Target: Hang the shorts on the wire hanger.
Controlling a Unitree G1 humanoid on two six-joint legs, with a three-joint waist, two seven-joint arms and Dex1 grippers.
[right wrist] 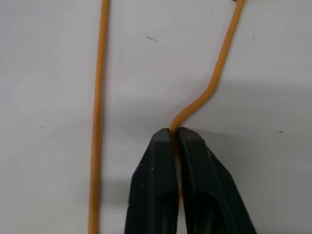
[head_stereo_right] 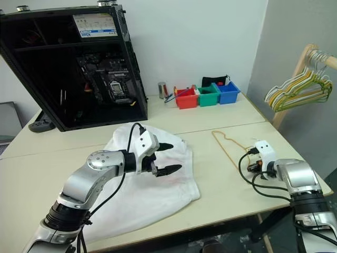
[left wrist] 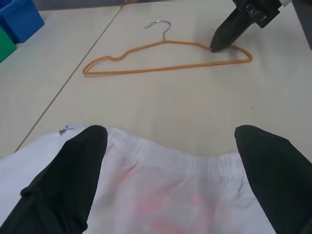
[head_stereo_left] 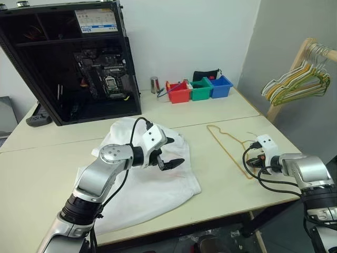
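Observation:
The white shorts (head_stereo_left: 152,182) lie spread and wrinkled on the table, with a faint pinkish patch near the waistband (left wrist: 195,163). My left gripper (head_stereo_left: 169,152) hovers well above them, open, with nothing between its fingers (left wrist: 73,170). The thin yellowish wire hanger (head_stereo_left: 226,145) lies flat on the table to the right of the shorts, hook (left wrist: 158,24) pointing away. My right gripper (right wrist: 174,132) is shut on the wire hanger's shoulder wire (right wrist: 214,80) at its near right end, as the left wrist view confirms at the gripper tip (left wrist: 217,44).
An open black computer case (head_stereo_left: 73,63) stands at the back left. Red, green and blue bins (head_stereo_left: 199,88) and a small metal cup (head_stereo_left: 154,84) sit at the back. A rack with a bunch of coloured hangers (head_stereo_left: 297,84) stands off the table's right edge.

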